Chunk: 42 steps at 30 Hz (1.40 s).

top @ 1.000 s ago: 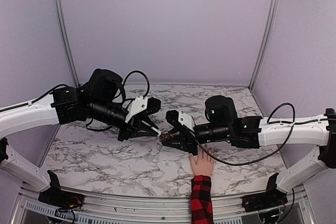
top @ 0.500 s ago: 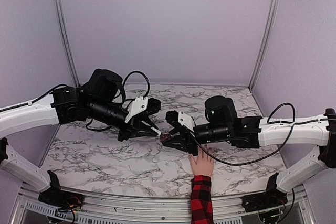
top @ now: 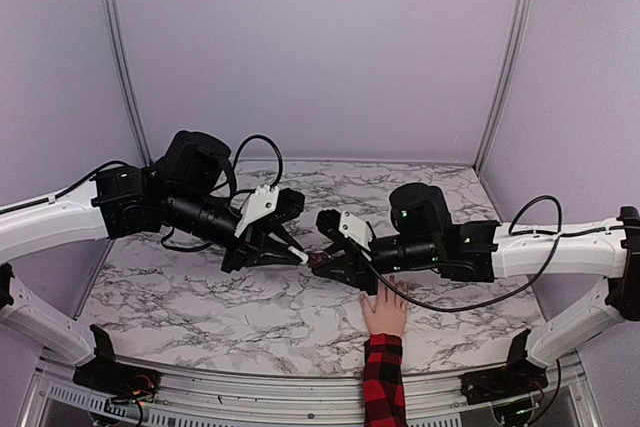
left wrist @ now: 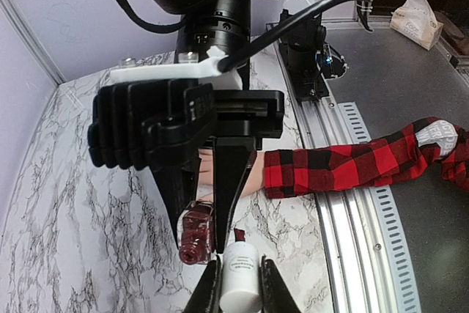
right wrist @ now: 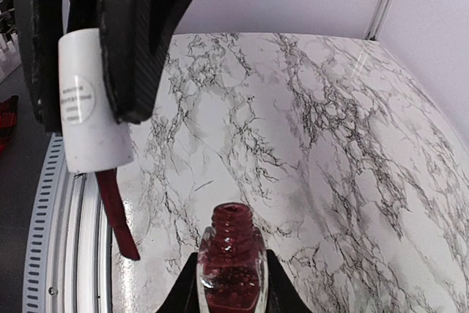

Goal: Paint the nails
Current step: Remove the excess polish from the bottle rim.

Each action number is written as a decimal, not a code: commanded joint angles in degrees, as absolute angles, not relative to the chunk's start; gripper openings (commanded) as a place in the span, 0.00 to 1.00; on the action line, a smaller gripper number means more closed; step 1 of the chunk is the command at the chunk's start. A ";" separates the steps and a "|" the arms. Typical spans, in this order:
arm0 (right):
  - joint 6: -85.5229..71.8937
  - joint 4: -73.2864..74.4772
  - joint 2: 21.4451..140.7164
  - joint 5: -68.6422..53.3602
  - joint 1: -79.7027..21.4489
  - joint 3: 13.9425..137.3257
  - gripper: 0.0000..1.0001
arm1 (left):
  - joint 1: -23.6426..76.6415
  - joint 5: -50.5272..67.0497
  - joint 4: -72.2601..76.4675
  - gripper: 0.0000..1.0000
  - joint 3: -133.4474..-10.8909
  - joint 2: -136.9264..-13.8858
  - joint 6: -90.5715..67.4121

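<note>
Over the marbled counter [top: 200, 307], left fingers [top: 291, 249] pinch a white cylindrical cap [left wrist: 240, 284]; at three o'clock, right fingers [top: 330, 265] grip a dark-red bottle [right wrist: 231, 269].

the table top [top: 200, 297] is white marble with black and grey veining, and the walls [top: 320, 47] are pale lilac. the sleeve [left wrist: 344, 163] is red-and-black plaid, and the hand [top: 385, 312] is pale. the nail polish bottle [right wrist: 231, 269] is clear glass with dark red polish, the brush cap [right wrist: 88, 115] is white with a grey round label, and its brush [right wrist: 117, 218] is coated dark red.
</note>
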<state>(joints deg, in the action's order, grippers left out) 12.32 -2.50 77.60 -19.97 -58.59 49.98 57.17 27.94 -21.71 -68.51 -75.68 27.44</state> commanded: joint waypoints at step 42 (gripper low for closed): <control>14.40 -6.51 72.09 -27.16 -58.31 46.66 0.00 | 55.99 30.23 -21.62 0.00 -67.98 -73.64 27.60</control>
<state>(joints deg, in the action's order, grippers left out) 13.67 -4.38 73.52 -26.04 -58.54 46.57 56.29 29.58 -21.71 -68.49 -74.00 27.42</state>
